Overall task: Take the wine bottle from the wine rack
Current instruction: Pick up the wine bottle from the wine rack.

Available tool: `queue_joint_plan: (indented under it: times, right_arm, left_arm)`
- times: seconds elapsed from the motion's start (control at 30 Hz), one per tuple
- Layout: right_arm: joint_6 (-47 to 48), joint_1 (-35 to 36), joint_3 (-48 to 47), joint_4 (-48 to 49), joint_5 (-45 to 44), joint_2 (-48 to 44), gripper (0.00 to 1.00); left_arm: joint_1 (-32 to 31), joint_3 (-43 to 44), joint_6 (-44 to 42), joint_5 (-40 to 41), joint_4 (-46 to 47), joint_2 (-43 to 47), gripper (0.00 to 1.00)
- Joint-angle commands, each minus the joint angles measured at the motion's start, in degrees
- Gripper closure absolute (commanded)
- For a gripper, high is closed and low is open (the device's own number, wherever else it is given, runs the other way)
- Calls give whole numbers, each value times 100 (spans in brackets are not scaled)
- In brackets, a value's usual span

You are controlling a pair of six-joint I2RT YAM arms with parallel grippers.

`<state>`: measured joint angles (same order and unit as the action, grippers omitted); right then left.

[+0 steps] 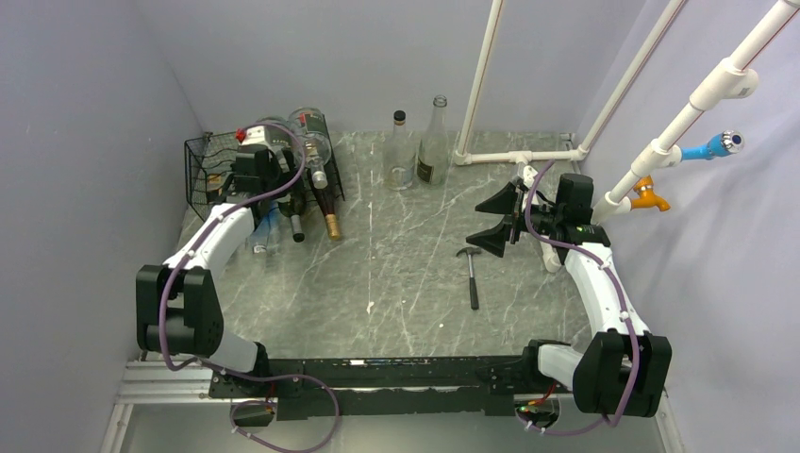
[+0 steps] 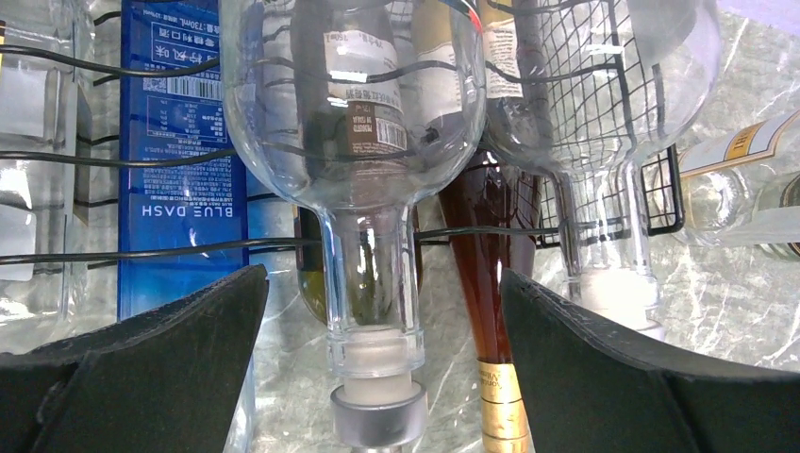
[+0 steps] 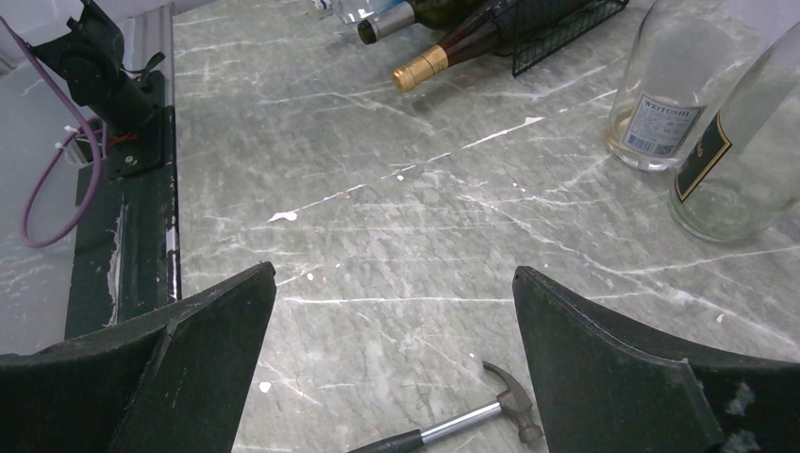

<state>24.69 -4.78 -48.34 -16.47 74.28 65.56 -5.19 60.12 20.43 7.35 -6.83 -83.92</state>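
Black wire wine rack (image 1: 201,177), two upright bottles (image 1: 400,160) (image 1: 433,151), one hammer (image 1: 471,278), left fingers (image 2: 141,377) wide, right fingers (image 3: 613,377) wide

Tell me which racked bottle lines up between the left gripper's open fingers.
The clear bottle with the grey cap; the gold-foiled brown bottle lies beside it.

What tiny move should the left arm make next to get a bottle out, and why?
Probably ease the left arm forward a little. Its jaws stand wide open, and the neck of the clear bottle, poking out of the wine rack, lines up between them, untouched, so closing now might miss it.
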Motion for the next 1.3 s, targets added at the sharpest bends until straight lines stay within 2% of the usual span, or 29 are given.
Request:
queue_joint_plan:
  times: [0.0, 0.47, 1.27]
  right_arm:
    - [155, -23, 17, 118, 227, -20, 0]
    - [159, -32, 17, 118, 227, -24, 0]
    - [149, -59, 26, 135, 226, -20, 0]
  left_arm:
    - [29, 213, 75, 48, 391, -83, 1]
    - [36, -86, 100, 224, 1081, -151, 11]
    - [35, -205, 236, 262, 1125, -342, 20]
